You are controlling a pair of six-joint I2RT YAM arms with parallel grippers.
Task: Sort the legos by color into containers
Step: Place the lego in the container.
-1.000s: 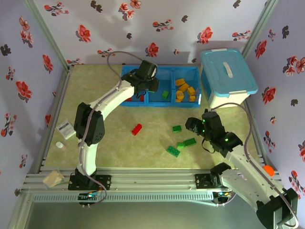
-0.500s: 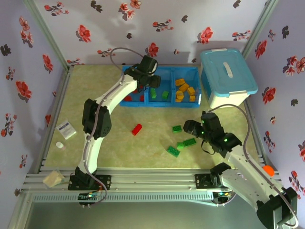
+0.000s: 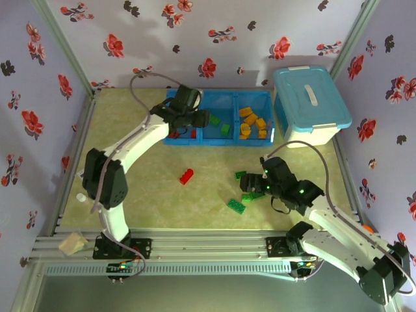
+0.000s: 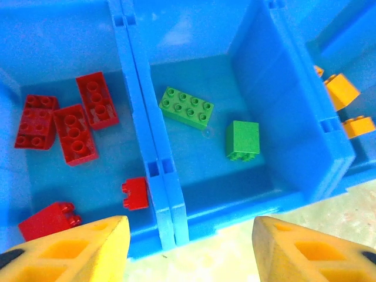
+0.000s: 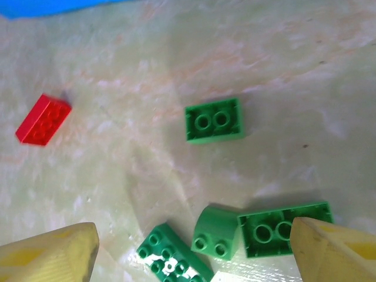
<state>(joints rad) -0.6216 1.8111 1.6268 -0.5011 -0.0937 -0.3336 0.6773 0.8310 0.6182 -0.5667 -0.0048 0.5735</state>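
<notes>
The blue tray (image 3: 201, 140) lies at the back of the table. Red legos (image 4: 73, 132) fill its left compartment, two green ones (image 4: 186, 107) lie in the middle one, and orange ones (image 3: 252, 123) in the right one. My left gripper (image 3: 195, 121) hovers open and empty over the tray's near wall (image 4: 194, 220). On the table sit one red lego (image 3: 186, 176) and several green legos (image 5: 214, 120). My right gripper (image 3: 252, 188) hangs open just above the green cluster; a curved green brick (image 5: 217, 235) lies below its empty fingers (image 5: 53, 252).
A light-blue lidded tub (image 3: 311, 104) stands right of the tray. Flowered walls close in the back and sides. A small white object (image 3: 81, 197) and a plastic bag (image 3: 73, 244) lie at the near left, by the metal frame.
My left gripper has opened and pulled back left from the middle compartment, where a second green lego now shows. My right gripper has widened and shifted left over the green cluster.
</notes>
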